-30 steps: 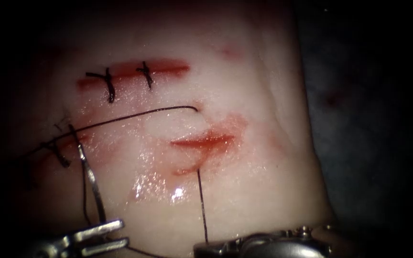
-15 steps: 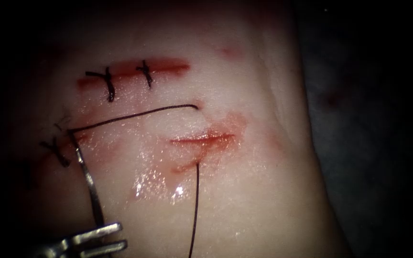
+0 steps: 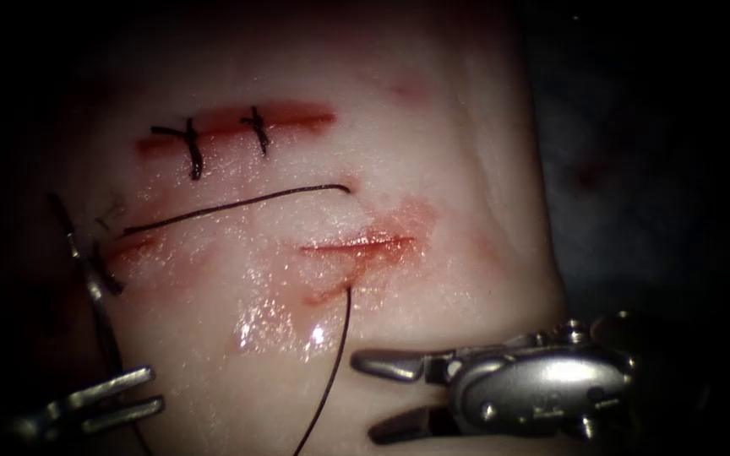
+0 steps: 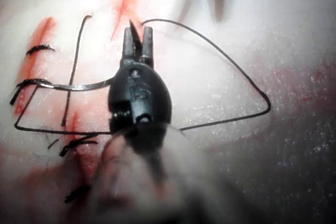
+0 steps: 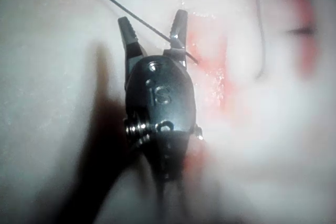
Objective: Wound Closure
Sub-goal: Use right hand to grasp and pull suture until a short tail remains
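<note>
Nearest the endoscope, the right arm's steel needle driver (image 3: pixel 382 397) stands with jaws spread and empty, the dark suture thread (image 3: pixel 331 371) just left of its tips. The left arm's needle driver (image 3: pixel 141 393) grips the curved steel needle (image 3: pixel 86 270) near its pointed end. Beyond, the needle lies outside the pale pork tissue (image 3: pixel 466 169), well left of the red cut (image 3: pixel 356 247), its long axis running up and away; the right tool is nearer the thread.

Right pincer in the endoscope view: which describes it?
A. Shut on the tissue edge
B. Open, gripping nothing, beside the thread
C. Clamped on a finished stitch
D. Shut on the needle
B. The right pincer has its jaws spread apart with nothing between them, just right of the thread that runs down from the cut; the right wrist view also shows the jaws apart.
</note>
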